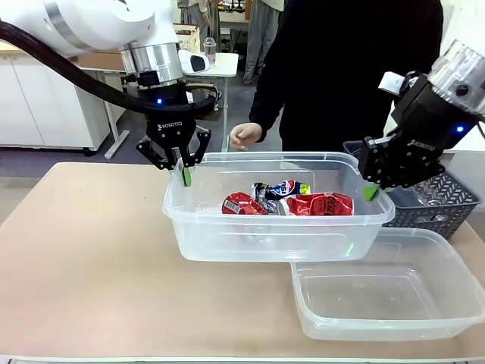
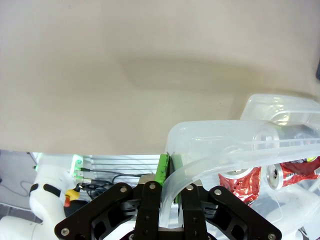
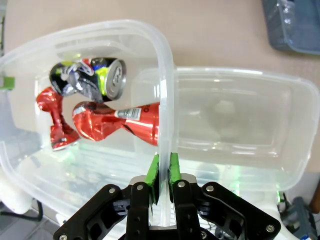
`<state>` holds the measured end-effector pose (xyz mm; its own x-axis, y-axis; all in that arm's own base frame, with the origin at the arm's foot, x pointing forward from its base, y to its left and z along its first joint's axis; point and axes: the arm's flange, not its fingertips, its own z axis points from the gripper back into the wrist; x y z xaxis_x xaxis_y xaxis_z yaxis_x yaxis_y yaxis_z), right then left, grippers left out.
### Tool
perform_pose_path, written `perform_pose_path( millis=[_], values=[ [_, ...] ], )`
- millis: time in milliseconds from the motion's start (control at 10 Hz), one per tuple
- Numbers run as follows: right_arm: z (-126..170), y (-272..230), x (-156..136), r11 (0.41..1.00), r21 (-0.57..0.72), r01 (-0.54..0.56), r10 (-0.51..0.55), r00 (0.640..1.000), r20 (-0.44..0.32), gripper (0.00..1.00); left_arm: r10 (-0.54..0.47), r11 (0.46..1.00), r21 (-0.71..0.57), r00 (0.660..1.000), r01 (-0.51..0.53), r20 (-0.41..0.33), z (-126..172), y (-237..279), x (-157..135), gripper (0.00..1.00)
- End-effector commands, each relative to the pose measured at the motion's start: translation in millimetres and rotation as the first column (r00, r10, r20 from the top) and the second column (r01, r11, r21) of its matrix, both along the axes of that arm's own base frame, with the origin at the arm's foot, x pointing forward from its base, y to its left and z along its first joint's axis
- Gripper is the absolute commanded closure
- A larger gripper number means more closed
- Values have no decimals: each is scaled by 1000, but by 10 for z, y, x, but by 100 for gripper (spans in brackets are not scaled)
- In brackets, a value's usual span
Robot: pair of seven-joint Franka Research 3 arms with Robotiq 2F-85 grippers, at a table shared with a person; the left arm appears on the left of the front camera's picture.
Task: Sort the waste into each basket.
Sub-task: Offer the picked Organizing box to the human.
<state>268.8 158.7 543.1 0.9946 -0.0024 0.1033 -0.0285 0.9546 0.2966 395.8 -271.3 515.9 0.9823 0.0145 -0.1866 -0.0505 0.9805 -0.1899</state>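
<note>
A clear tub, one basket (image 1: 227, 236), holds three pieces of waste: two crushed red cans (image 1: 319, 204) (image 1: 242, 203) and a crushed dark can (image 1: 281, 188). My left gripper (image 1: 186, 176) is shut on the tub's left rim (image 2: 210, 131). At the opposite end, my right gripper (image 1: 370, 191) is shut on the right rim (image 3: 165, 75). The tub hangs level between both arms, its right end over the edge of a second, empty basket (image 1: 379, 322). From the right wrist, the cans (image 3: 120, 122) lie left of the pinched rim and the empty basket (image 3: 235, 115) lies right of it.
A dark grey lattice basket (image 1: 443, 203) stands at the back right behind my right gripper. A person in black stands at the far side, one hand (image 1: 246, 136) hovering just behind the tub. Bare tabletop (image 1: 83, 250) stretches to the left.
</note>
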Motion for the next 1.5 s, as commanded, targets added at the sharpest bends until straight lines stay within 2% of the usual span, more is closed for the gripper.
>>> perform_pose_path(
  millis=[0,200,300,500,700,900,1100,1300,1400],
  values=[
    [54,48,-24,1000,10,-13,13,1000,0,91,26,1000,-17,1000,-26,5,30,-23,-2,93],
    [0,0,0,1000,0,0,0,1000,0,91,0,1000,0,1000,0,0,0,0,0,93],
    [-19,21,72,999,-11,-37,36,999,-26,91,-59,998,-12,998,59,12,8,-57,35,93],
    [-35,55,286,999,-39,-32,30,999,-43,91,-81,996,-30,995,82,58,65,-150,198,93],
    [46,61,669,996,-29,-82,82,996,-21,91,-91,993,-57,987,99,132,125,-349,548,93],
    [66,93,1127,994,-52,-97,95,995,-42,91,-51,997,-56,988,60,145,55,-542,987,93],
    [-63,91,1500,992,-38,-121,119,992,-48,91,-4,998,-64,985,16,175,3,-616,1290,93],
    [-274,85,1715,992,-19,-128,127,990,-63,91,67,995,-90,975,-49,212,-64,-661,1615,93],
    [-350,59,1761,994,-10,-107,106,993,-51,91,92,992,-98,979,-75,181,-111,-677,1742,93]
  ],
)
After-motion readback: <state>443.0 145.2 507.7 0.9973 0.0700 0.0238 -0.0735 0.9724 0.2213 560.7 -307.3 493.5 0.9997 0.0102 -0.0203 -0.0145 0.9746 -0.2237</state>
